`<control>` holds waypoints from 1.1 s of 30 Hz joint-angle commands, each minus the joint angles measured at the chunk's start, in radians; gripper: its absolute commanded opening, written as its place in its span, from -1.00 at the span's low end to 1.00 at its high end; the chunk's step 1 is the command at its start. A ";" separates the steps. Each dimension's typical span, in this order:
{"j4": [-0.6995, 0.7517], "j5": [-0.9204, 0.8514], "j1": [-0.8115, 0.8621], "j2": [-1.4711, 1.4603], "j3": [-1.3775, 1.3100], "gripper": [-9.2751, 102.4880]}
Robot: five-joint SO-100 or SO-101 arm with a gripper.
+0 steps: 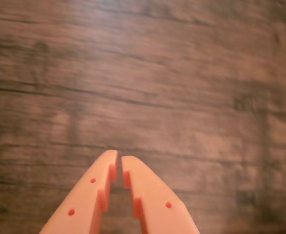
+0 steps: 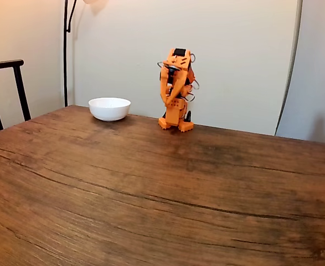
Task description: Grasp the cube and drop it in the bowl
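Claw [image 1: 119, 157] comes in from the bottom edge of the wrist view: two orange fingers [image 1: 86, 195], tips nearly together with a thin sliver of gap, nothing between them. Small round holes show in each finger and stepped notches line the inner edges. Beneath the tips is bare brown wood grain of the worktop [image 1: 181, 87], somewhat blurred.

In the fixed view the orange arm [image 2: 176, 91] sits folded up on itself at the far edge of the worktop [image 2: 151, 194], base on the wood close to the pale wall [image 2: 234, 50]. The claw hangs down in front of the arm body; from this distance I can't tell its state, so that comes from the wrist view.

White bowl [image 2: 109, 108] stands upright on the worktop to the left of the arm in the fixed view, near it but not touching, also by the far edge. Its inside can't be seen from this angle.

Black chair back [image 2: 4, 83] at the left edge, thin black lamp pole [image 2: 66, 50] behind the bowl against the wall.
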 commanded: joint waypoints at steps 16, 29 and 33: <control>-0.112 -0.009 -0.015 0.094 0.184 -0.85; -0.333 -0.100 -0.021 0.089 0.460 -0.85; -0.308 -0.101 -0.014 0.089 0.460 -0.85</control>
